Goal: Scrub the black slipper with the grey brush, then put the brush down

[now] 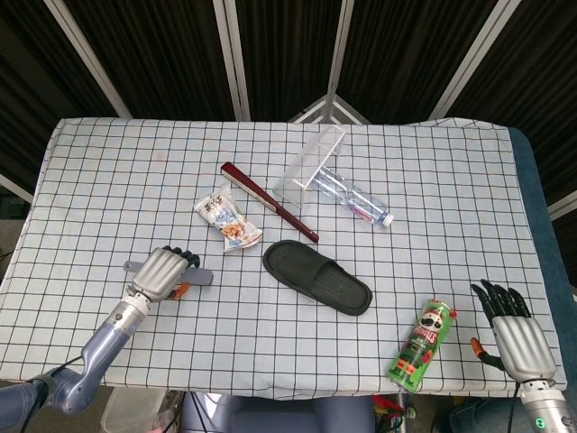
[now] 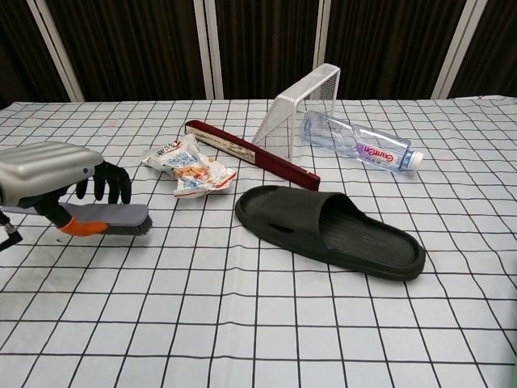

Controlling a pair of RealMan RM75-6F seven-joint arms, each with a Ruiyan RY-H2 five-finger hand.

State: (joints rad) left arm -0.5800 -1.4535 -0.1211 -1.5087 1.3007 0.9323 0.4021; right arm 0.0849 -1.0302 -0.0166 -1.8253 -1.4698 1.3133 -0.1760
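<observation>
The black slipper (image 1: pixel 317 277) (image 2: pixel 331 230) lies sole-down near the middle of the checked table, toe to the left. My left hand (image 1: pixel 160 273) (image 2: pixel 50 173) grips the grey brush (image 1: pixel 191 279) (image 2: pixel 109 217) by its handle, a little above the cloth, well left of the slipper. The bristles point down. My right hand (image 1: pixel 512 330) hovers at the table's front right corner with fingers spread and nothing in it; the chest view does not show it.
A snack packet (image 1: pixel 227 225) (image 2: pixel 187 167), a dark red flat box (image 1: pixel 269 201) (image 2: pixel 252 153), a white wire rack (image 1: pixel 310 161) (image 2: pixel 297 111) and a clear water bottle (image 1: pixel 355 202) (image 2: pixel 359 145) lie behind the slipper. A green crisp can (image 1: pixel 421 343) lies near my right hand.
</observation>
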